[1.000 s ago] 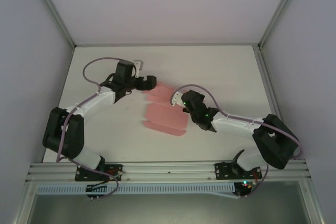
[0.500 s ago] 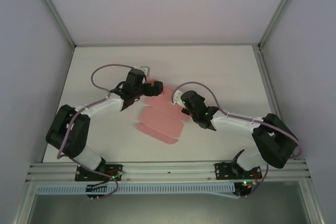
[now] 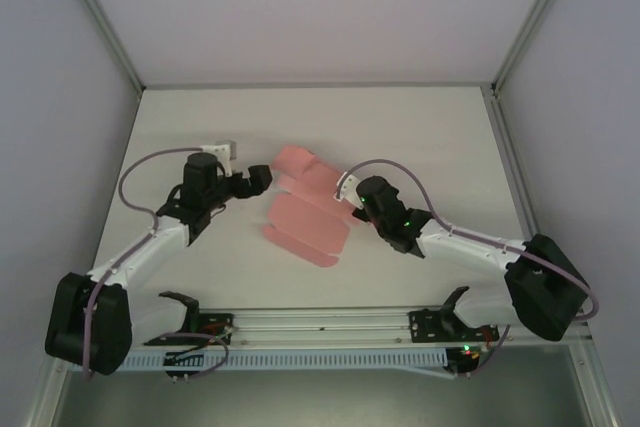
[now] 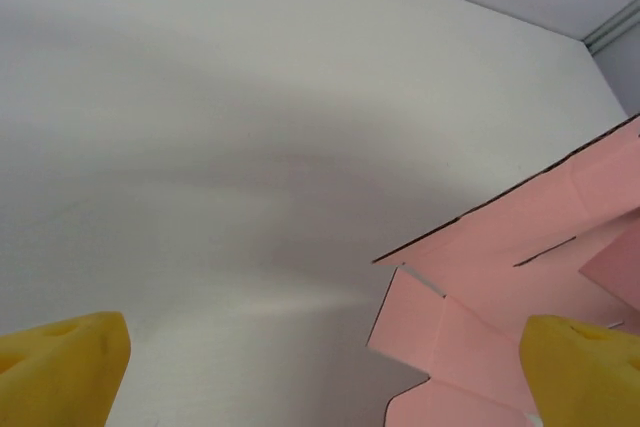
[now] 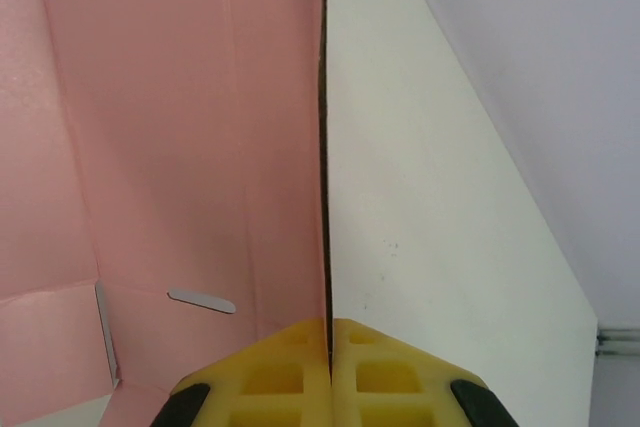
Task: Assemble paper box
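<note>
Right claw (image 5: 328,335) pressed together, pinching the flat pink paper box (image 3: 303,219) by its edge. Left claw (image 3: 248,181) spread wide, empty; sheet just beyond its fingertips, over white table (image 3: 420,137).

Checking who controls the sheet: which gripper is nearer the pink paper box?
Right. The right gripper is shut on the paper box's edge; the left gripper stands open beside its left side.
</note>
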Available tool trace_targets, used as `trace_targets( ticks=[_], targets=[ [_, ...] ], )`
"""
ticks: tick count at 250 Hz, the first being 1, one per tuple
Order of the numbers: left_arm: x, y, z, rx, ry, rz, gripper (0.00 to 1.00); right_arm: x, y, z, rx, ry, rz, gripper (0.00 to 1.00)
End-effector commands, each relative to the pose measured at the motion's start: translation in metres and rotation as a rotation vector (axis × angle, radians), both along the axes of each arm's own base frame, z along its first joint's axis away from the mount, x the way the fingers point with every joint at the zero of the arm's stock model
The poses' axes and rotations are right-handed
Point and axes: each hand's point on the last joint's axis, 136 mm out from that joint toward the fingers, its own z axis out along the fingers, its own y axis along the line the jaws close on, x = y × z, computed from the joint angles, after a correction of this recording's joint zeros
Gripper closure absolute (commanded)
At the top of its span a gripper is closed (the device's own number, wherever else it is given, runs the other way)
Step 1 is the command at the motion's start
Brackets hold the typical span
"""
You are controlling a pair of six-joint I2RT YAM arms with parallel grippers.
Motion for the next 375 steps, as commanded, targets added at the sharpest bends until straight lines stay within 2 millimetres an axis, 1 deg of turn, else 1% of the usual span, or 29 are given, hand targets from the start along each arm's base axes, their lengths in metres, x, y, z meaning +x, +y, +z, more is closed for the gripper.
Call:
trace_targets(
  ticks=[1,14,22,45,61,71,75,87,99,111,150,171,177,198,234,243,261,272,298,323,339,357,358,375],
  targets=[
    [-0.01,-0.02,-0.001,-0.127,0.001,-0.137,0.02,-0.001,0.003,0.004,0.073,0.008,0.003,1.0],
    [-0.009,-0.031,0.001,-0.172,-0.015,-0.193,0.07,-0.002,0.005,0.003,0.077,0.017,0.009,1.0],
    [-0.008,-0.038,0.002,-0.192,-0.029,-0.233,0.13,-0.001,0.005,0.004,0.082,0.016,0.006,1.0],
    [0.002,-0.047,-0.01,-0.183,-0.028,-0.274,0.31,0.001,0.004,0.002,0.092,0.026,0.0,1.0],
    [0.004,-0.053,-0.019,-0.185,-0.021,-0.313,0.44,0.005,0.0,0.001,0.102,0.029,-0.022,1.0],
    [0.005,-0.056,-0.02,-0.201,-0.016,-0.328,0.52,0.006,-0.001,0.0,0.103,0.033,-0.026,1.0],
    [0.005,-0.057,-0.022,-0.207,-0.012,-0.332,0.54,0.006,-0.001,0.0,0.105,0.034,-0.028,1.0],
    [0.005,-0.06,-0.023,-0.211,-0.016,-0.348,0.55,0.006,-0.001,0.0,0.107,0.036,-0.029,1.0],
    [0.006,-0.06,-0.026,-0.206,-0.022,-0.347,0.61,0.005,-0.001,-0.001,0.112,0.041,-0.025,1.0],
    [0.008,-0.061,-0.028,-0.204,-0.025,-0.349,0.61,0.006,-0.001,0.0,0.121,0.041,-0.029,1.0],
    [0.01,-0.069,-0.028,-0.235,-0.055,-0.389,0.62,0.003,0.001,-0.006,0.133,0.069,-0.019,1.0],
    [0.014,-0.07,-0.032,-0.23,-0.041,-0.389,0.7,0.004,-0.001,-0.006,0.131,0.066,-0.033,1.0],
    [0.014,-0.071,-0.033,-0.231,-0.037,-0.391,0.75,0.004,-0.002,-0.006,0.128,0.063,-0.037,1.0],
    [0.012,-0.072,-0.03,-0.248,-0.053,-0.396,1.0,0.006,-0.005,-0.005,0.126,0.058,-0.055,1.0],
    [0.001,-0.073,-0.014,-0.257,-0.125,-0.405,1.0,0.009,-0.013,-0.005,0.13,0.069,-0.115,1.0],
    [-0.001,-0.073,-0.013,-0.231,-0.14,-0.4,1.0,0.01,-0.014,-0.003,0.142,0.074,-0.128,1.0],
    [-0.002,-0.076,-0.017,-0.126,-0.148,-0.388,1.0,0.009,-0.012,-0.004,0.158,0.108,-0.137,1.0],
    [-0.007,-0.083,-0.019,-0.061,-0.157,-0.408,1.0,0.009,-0.012,-0.006,0.152,0.123,-0.138,1.0],
    [-0.016,-0.103,-0.015,0.12,-0.229,-0.439,1.0,0.008,-0.01,-0.009,0.13,0.139,-0.133,1.0],
    [-0.018,-0.117,-0.016,0.285,-0.27,-0.424,1.0,0.005,-0.005,-0.009,0.109,0.126,-0.1,1.0],
    [-0.017,-0.125,-0.017,0.363,-0.283,-0.401,1.0,0.001,0.002,-0.007,0.094,0.115,-0.061,1.0],
    [-0.019,-0.138,-0.021,0.425,-0.3,-0.404,1.0,-0.005,0.012,-0.006,0.074,0.102,0.0,1.0],
    [-0.019,-0.139,-0.019,0.425,-0.306,-0.402,1.0,-0.006,0.013,-0.005,0.073,0.1,0.003,1.0],
    [-0.023,-0.151,-0.026,0.481,-0.333,-0.416,1.0,-0.009,0.019,-0.004,0.055,0.078,0.039,1.0]
  ],
)
